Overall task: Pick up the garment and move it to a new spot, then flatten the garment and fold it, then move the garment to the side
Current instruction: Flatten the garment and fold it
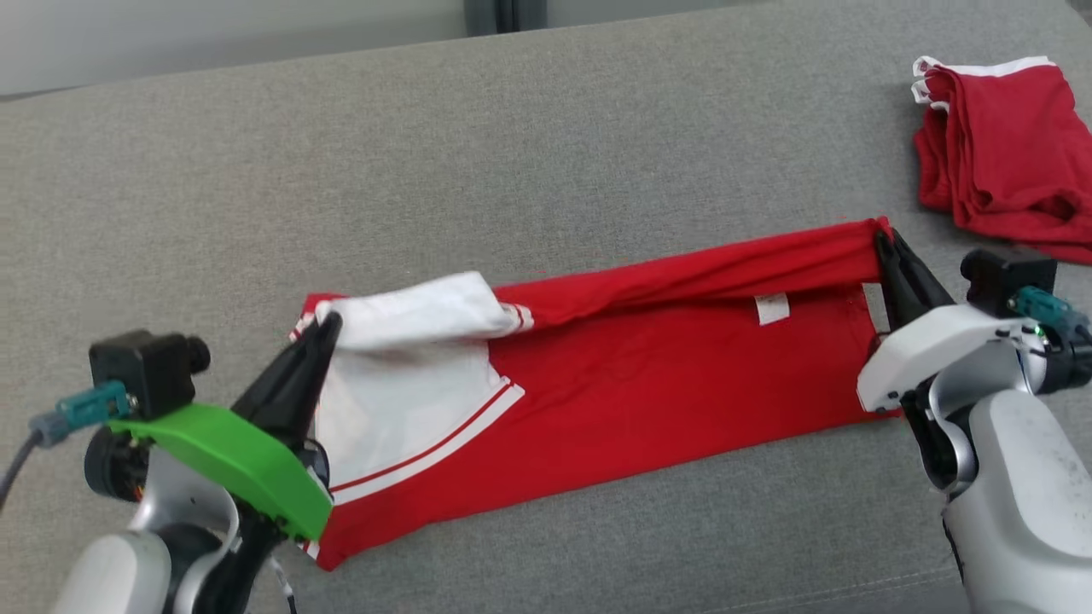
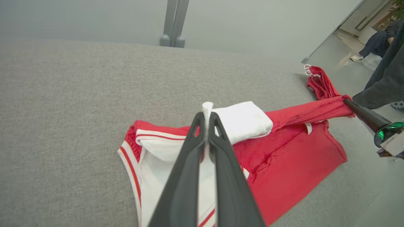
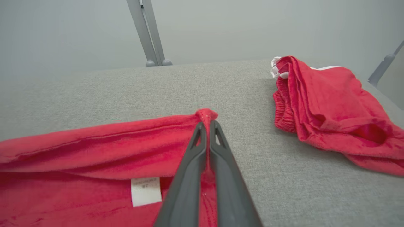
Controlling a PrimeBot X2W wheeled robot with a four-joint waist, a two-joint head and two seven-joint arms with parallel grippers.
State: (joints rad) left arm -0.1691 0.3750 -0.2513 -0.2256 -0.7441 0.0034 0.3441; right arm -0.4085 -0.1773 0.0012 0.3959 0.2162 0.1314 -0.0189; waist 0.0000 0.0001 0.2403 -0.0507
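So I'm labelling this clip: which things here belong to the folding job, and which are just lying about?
In the job: red and white garment, held at either end by the left end effector and right end effector.
Lying about: other red garment at far right; person's leg, background.

I am counting two pieces of clothing lying on the one grey cloth-covered desk (image 1: 512, 153): one red-and-white garment (image 1: 648, 375) and one bundled red garment with white trim (image 1: 998, 153). One white label (image 1: 772, 309) is showing on the first. Two grippers are working here, the left gripper (image 1: 328, 324) and the right gripper (image 1: 881, 239), each carrying two dark fingers, so four in all. Two black wrist cameras are riding on them, one (image 1: 145, 367) per arm (image 1: 1007, 273), beside one green cover (image 1: 230, 460) and one white cover (image 1: 930, 350). Behind the desk, three grey metal posts are standing: a pair (image 3: 148, 31) and a single (image 3: 382, 67). One white shoe (image 2: 356, 58) is showing on the floor.
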